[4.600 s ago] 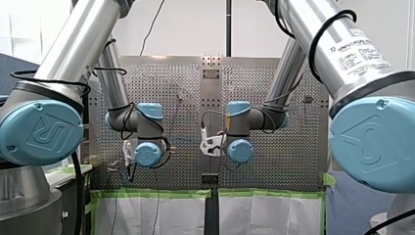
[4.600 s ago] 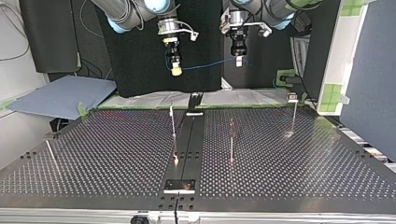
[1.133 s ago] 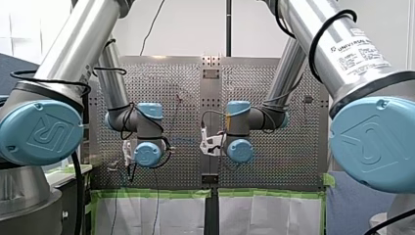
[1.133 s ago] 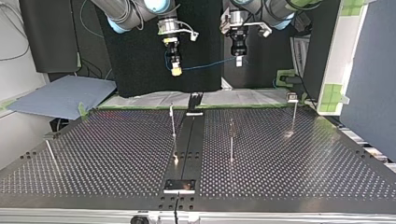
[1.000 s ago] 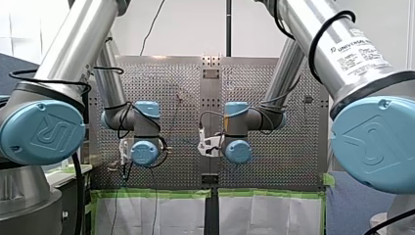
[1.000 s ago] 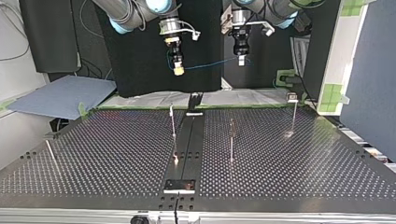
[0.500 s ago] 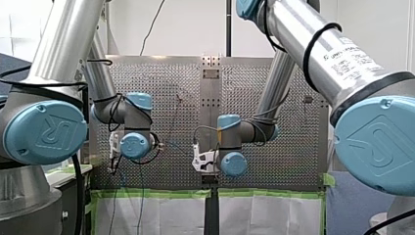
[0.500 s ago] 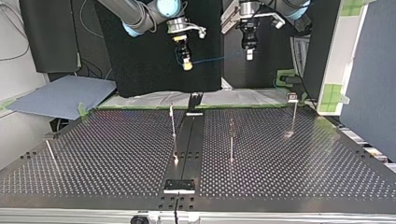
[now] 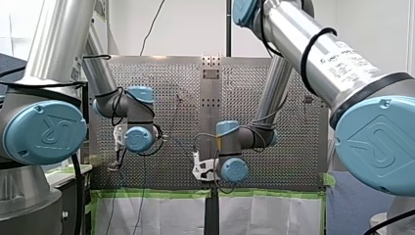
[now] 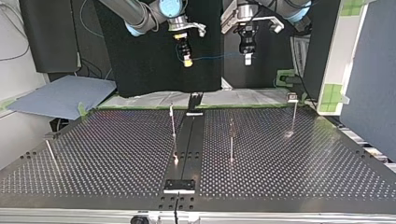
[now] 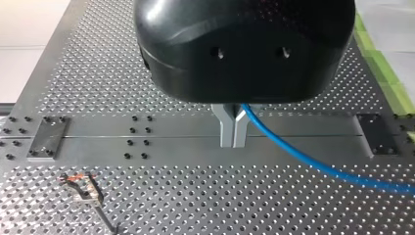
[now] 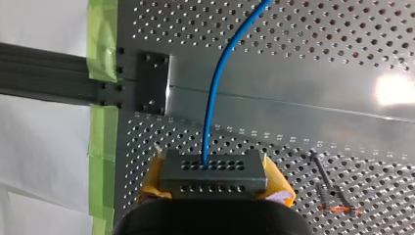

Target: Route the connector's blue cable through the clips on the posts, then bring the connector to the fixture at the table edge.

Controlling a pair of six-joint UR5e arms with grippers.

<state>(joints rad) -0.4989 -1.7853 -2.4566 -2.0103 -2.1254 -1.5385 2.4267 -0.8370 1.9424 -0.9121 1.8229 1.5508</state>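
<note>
Both arms have swung toward the top view's right since the earlier frames, carrying the cable with them. My right gripper [image 10: 187,61] hangs in the air beyond the table's far edge. It is clamped on the connector [image 12: 214,172], a grey block with rows of small holes, squeezed between the yellow pads [image 12: 278,185]. The blue cable [image 12: 214,98] leaves the middle of the connector and runs across to my left gripper [image 10: 248,58], which hangs at a different height at the top view's right. In the left wrist view its metal fingers [image 11: 226,128] are pinched together on the cable, which trails away to one side. The cable spans the gap between the two grippers, well above the perforated table [image 10: 116,154]. Thin posts [image 10: 173,122] stand on the table, well apart from the cable. In the left wrist view, a clip [image 11: 80,186] with an orange mark sits on top of one post, off to the side of the fingers.
</note>
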